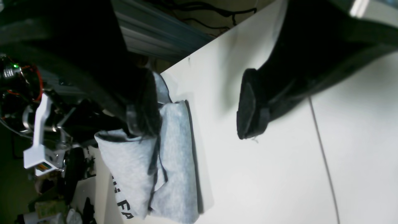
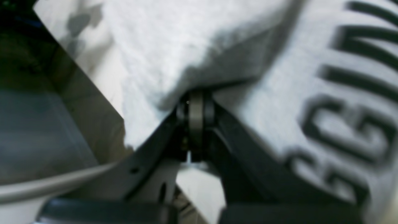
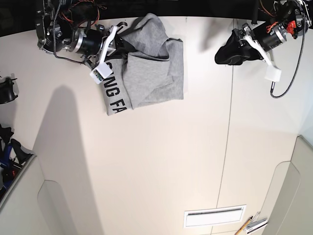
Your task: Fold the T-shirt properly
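The heather-grey T-shirt [image 3: 154, 73] lies bunched and partly folded at the table's far edge, with black lettering [image 3: 113, 95] showing along its lower left side. My right gripper [image 3: 121, 46] sits at the shirt's upper left corner. In the right wrist view its jaws [image 2: 196, 105] are shut on a fold of the grey cloth [image 2: 186, 37]. My left gripper [image 3: 226, 53] hovers over bare table to the right of the shirt. It is open [image 1: 196, 121], with nothing between its black fingers [image 1: 248, 105]. The shirt [image 1: 177, 155] shows beyond them.
The white table [image 3: 146, 161] has a seam [image 3: 230, 122] running front to back on the right. A slotted vent [image 3: 213, 215] and some pens [image 3: 252, 225] lie near the front right. Dark gear [image 3: 5, 90] sits off the left edge.
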### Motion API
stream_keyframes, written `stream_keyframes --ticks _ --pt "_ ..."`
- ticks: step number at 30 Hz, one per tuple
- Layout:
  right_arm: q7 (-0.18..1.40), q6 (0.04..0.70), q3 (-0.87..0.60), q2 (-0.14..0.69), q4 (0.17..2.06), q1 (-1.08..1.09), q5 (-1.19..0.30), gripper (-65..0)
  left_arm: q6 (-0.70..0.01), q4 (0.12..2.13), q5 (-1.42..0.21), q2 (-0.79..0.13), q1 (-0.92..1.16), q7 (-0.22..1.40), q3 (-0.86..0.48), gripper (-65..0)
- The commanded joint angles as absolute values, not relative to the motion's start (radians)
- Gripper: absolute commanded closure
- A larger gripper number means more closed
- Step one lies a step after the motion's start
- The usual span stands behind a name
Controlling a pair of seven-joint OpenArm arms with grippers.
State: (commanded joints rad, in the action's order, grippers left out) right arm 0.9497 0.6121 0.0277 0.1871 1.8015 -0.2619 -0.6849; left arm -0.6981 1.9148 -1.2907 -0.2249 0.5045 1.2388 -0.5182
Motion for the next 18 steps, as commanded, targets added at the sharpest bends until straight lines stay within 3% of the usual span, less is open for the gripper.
stream_keyframes --ticks 7,14,15,18 --pt "0.933 0.606 0.07 0.052 1.763 -0.033 -0.619 0.0 -0.698 1.915 -1.291 -0.224 0.504 1.239 -0.518 -42.1" --pt "0.925 0.598 0.073 -0.044 1.57 0.224 -0.609 0.0 -0.698 1.922 -1.297 -0.225 0.505 1.244 -0.516 -41.3" --pt "0.935 0.598 0.065 -0.044 1.573 0.241 -0.608 0.0 -0.698 1.934 -1.312 -0.225 0.505 1.256 -0.508 -37.4" --pt "0.966 0.598 -0.002 -0.029 1.58 0.257 -0.605 0.0 -0.698 2.002 -1.335 -0.224 0.505 1.273 -0.432 -15.9"
